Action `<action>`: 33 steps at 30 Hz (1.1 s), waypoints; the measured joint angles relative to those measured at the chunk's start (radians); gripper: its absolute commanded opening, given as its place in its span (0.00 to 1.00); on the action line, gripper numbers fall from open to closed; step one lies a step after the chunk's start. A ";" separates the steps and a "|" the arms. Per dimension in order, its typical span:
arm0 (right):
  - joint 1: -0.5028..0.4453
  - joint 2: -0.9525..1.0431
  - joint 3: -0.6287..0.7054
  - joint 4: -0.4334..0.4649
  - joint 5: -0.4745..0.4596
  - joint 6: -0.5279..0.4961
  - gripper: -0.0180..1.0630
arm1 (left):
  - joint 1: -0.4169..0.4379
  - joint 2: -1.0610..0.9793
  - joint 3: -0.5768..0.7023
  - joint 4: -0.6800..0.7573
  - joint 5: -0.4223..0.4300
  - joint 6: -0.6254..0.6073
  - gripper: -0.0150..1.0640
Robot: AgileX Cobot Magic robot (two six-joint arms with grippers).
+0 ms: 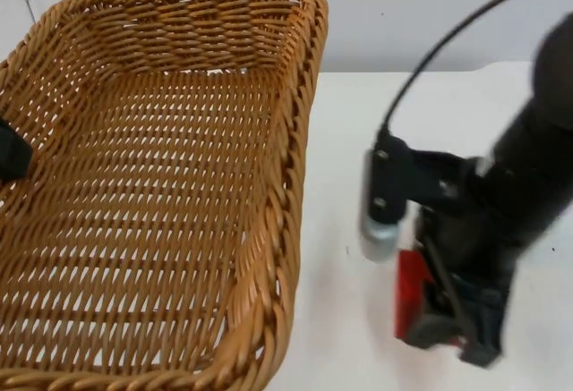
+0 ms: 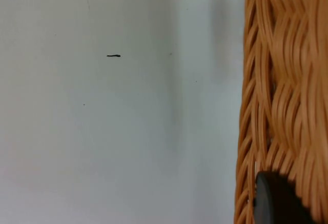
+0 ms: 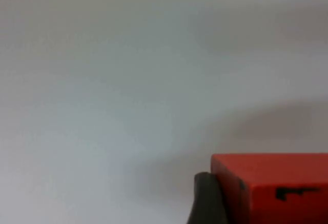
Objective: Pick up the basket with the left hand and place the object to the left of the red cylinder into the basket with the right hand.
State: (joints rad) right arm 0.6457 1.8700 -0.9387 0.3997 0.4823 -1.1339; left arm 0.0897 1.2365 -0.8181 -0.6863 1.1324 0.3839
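Observation:
The woven wicker basket [image 1: 300, 140] hangs lifted above the table at the left in the top view, empty inside. My left gripper [image 1: 11, 154] is shut on its left rim; the left wrist view has the basket's wall [image 2: 282, 80] beside a black fingertip [image 2: 274, 201]. At the right, my right gripper [image 1: 439, 319] is shut on a red block [image 1: 410, 288], close to the basket's right side and lower than its rim. In the right wrist view the red block [image 3: 271, 183] sits against a black fingertip [image 3: 207, 201], with white table beyond it.
White table top [image 1: 349, 140] lies between the basket and the right arm. The grey partition wall [image 1: 430, 6] stands behind. A small dark mark [image 2: 113, 56] is on the table beneath the left wrist.

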 measured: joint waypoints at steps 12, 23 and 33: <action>0.000 -0.254 0.108 0.018 0.020 0.072 0.02 | 0.000 0.000 0.000 0.000 0.000 0.000 0.01; 0.000 -0.422 0.108 0.020 0.093 0.101 0.02 | 0.000 0.000 0.000 0.000 0.000 -0.002 0.01; 0.000 -0.631 0.108 0.031 0.095 0.154 0.02 | 0.000 0.000 0.000 0.000 -0.002 -0.002 0.01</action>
State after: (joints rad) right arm 0.6457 1.2386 -0.8308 0.4309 0.5775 -0.9794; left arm 0.0897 1.2365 -0.8181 -0.6863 1.1303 0.3819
